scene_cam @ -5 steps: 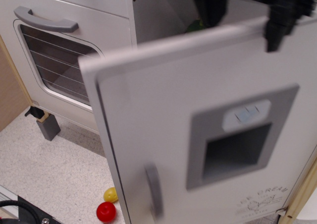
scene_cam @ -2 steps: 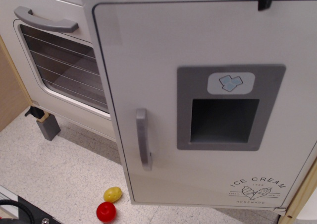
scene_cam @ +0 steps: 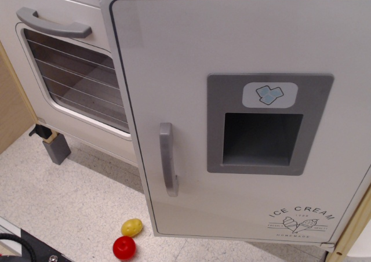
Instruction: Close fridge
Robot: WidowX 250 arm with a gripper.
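Note:
The white toy fridge door (scene_cam: 174, 71) fills the right and middle of the view and stands partly open, its free edge out in front of the oven. It has a grey vertical handle (scene_cam: 167, 159), a grey recessed dispenser panel (scene_cam: 264, 126) with an ice-cube sticker (scene_cam: 269, 94), and an "ICE CREAM" print (scene_cam: 301, 217) at the lower right. No part of my gripper shows in this view.
The white oven (scene_cam: 64, 71) with a wire-rack window and a horizontal grey handle (scene_cam: 52, 23) stands to the left. A yellow toy (scene_cam: 132, 226) and a red toy (scene_cam: 124, 247) lie on the speckled floor (scene_cam: 58, 204) below the door. A small grey block (scene_cam: 56, 148) sits under the oven.
The fridge door swung from wide open to partly open. The black gripper that was at the door's top edge has left the view.

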